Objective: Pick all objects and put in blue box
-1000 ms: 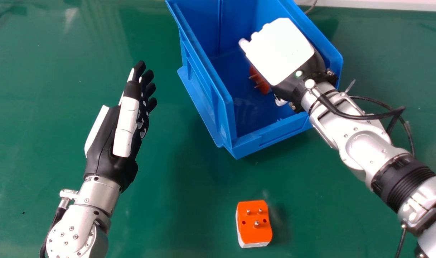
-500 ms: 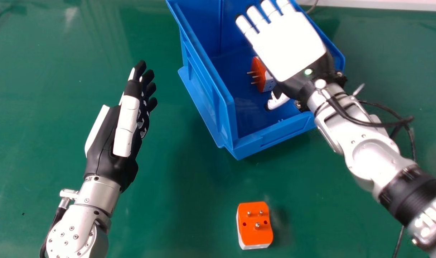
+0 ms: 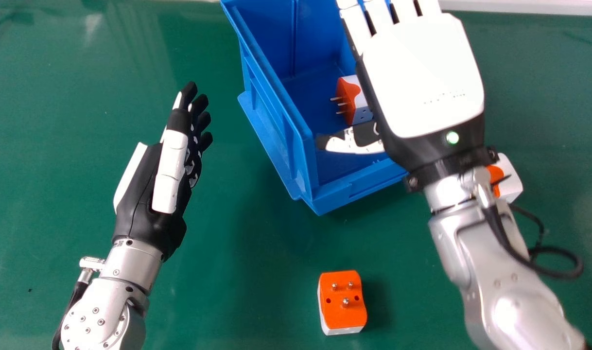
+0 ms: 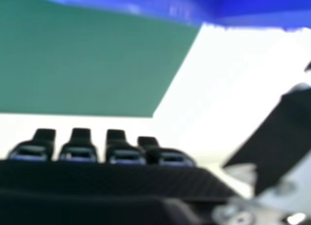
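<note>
And here is the right hand (image 3: 422, 78) above the blue box (image 3: 276, 95), open, fingers straight and spread a little, its thumb (image 3: 356, 138) sticking out sideways over the box's near end; the hand hides much of the right rim, and whether it touches that rim one cannot tell. Inside, an orange and white plug adapter (image 3: 348, 99) sits on the box floor beside the thumb, prongs pointing at the left wall, with bare blue floor between; a second adapter (image 3: 343, 301) lies on the green bench (image 3: 218, 301), prongs up, well apart from the box's near corner; a third adapter (image 3: 509, 180) pokes out from behind the right wrist, outside the box, partly hidden. Over on the left, the left hand (image 3: 152, 194) is open too, fingers straight, a broad green lane between it and the box's left wall; a pale strip (image 3: 519, 6) runs along the bench's far edge. Small marks cross the back of the right hand, too faint to tell; in the right hand view, its fingertips line up against bright white, with green and blue beyond.
</note>
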Action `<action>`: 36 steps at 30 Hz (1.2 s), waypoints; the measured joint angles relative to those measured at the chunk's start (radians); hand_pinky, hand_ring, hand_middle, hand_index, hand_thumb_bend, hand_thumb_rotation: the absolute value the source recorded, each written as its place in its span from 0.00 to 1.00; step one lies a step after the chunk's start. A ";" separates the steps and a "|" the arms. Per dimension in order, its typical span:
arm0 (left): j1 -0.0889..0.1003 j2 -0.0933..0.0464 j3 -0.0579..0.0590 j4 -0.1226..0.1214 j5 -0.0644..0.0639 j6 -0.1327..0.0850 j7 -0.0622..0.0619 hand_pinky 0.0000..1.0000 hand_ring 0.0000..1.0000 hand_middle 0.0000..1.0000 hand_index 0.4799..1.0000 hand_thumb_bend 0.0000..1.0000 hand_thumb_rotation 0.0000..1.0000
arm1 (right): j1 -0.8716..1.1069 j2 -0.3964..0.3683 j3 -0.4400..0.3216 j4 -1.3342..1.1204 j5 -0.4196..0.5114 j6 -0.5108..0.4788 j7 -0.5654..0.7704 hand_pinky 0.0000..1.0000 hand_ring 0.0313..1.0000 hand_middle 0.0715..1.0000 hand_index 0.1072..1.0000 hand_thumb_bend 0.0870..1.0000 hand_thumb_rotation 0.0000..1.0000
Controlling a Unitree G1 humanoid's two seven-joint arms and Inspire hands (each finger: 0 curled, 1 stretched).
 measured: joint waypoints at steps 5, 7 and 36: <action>0.004 0.000 0.001 -0.001 0.000 -0.001 0.001 1.00 1.00 1.00 1.00 0.86 1.00 | 0.091 0.018 -0.034 -0.071 -0.019 -0.037 -0.131 1.00 1.00 1.00 1.00 1.00 0.47; 0.005 0.000 0.000 -0.001 0.000 -0.001 0.000 1.00 1.00 1.00 1.00 0.86 1.00 | 0.135 0.025 -0.055 -0.111 -0.033 -0.037 -0.139 1.00 1.00 1.00 1.00 1.00 0.47; 0.004 0.016 0.021 0.008 -0.003 -0.030 -0.019 1.00 1.00 1.00 1.00 0.84 0.99 | 0.510 0.380 -0.373 -0.670 -0.394 -0.031 0.890 0.92 0.99 1.00 1.00 1.00 0.43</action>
